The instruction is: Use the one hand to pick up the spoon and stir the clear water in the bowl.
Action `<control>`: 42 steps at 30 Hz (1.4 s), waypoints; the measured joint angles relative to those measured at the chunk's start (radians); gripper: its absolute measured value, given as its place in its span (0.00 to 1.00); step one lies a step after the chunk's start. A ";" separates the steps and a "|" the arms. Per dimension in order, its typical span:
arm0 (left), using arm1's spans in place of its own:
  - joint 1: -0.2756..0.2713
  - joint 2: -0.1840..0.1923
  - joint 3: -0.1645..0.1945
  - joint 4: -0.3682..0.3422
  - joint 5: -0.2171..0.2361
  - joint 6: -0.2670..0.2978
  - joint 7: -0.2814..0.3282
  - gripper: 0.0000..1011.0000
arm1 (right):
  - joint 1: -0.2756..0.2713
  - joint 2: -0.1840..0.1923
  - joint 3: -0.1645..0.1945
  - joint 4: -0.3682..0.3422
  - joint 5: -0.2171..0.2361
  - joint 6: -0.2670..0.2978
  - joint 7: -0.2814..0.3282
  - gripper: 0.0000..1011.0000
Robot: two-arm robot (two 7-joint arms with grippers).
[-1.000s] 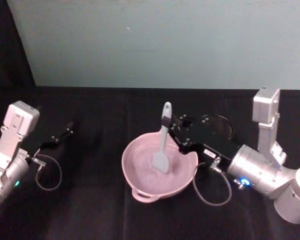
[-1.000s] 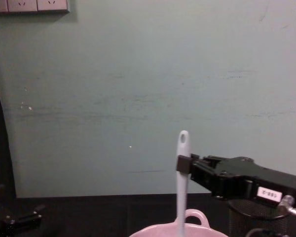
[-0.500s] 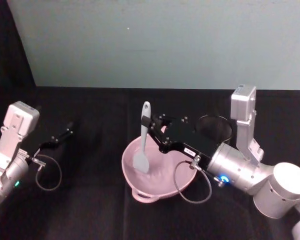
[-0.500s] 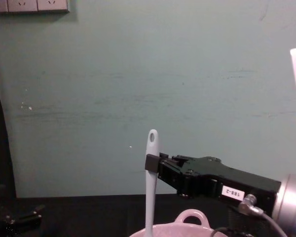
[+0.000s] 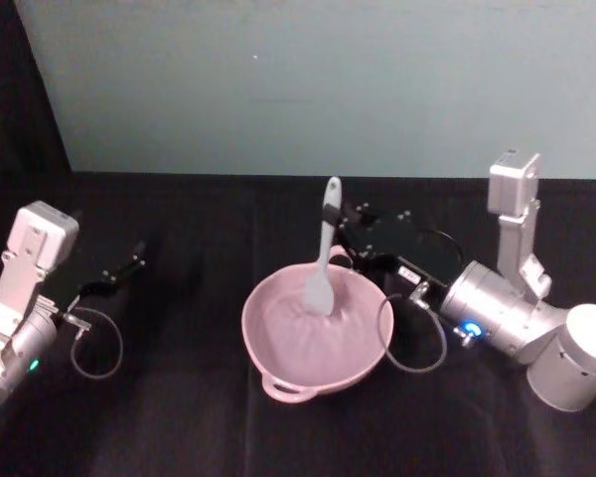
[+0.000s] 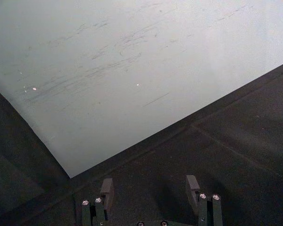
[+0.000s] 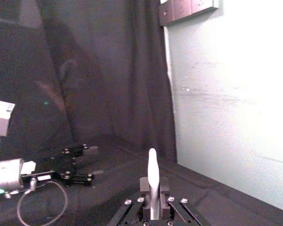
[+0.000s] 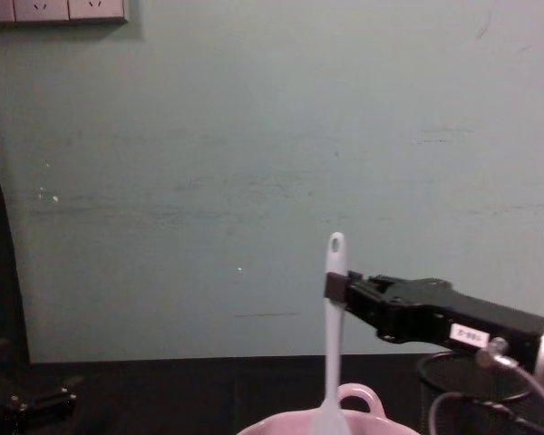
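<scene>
Pale teal wall (image 8: 254, 136), white sockets (image 8: 54, 9) top L, black-cloth table (image 5: 179, 417), dark curtain (image 7: 85, 70) at side

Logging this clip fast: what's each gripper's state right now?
Left gripper: open, empty, parked at left.
Right gripper: shut on the spoon, its head in the bowl.

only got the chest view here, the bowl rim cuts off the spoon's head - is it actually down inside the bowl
observer: yes, the head view shows the spoon with its flat head down inside the bowl, toward the far side.
operator: is the grip on it square
observer: the right wrist view shows the right hand shut on the handle, a finger on either side, the handle's end standing above them.
operator: what about the other arm
observer: the left wrist view shows the left hand open, nothing between its fingers, parked over the black table on the robot's left.
</scene>
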State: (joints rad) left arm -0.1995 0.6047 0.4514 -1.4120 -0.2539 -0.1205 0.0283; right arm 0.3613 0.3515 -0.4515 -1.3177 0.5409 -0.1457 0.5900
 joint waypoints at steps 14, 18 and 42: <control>0.000 0.000 0.000 0.000 0.000 0.000 0.000 0.99 | -0.061 0.072 0.016 -0.109 -0.046 0.032 -0.023 0.12; 0.000 0.000 0.000 0.000 0.000 0.000 0.000 0.99 | -0.073 0.077 0.000 -0.139 -0.056 0.044 -0.019 0.12; 0.000 0.000 0.000 0.000 0.000 0.000 0.000 0.99 | -0.041 -0.014 -0.040 -0.075 -0.006 0.015 0.014 0.12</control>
State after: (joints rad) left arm -0.1995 0.6047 0.4514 -1.4120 -0.2539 -0.1205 0.0283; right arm 0.3200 0.3377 -0.4913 -1.3923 0.5351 -0.1303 0.6038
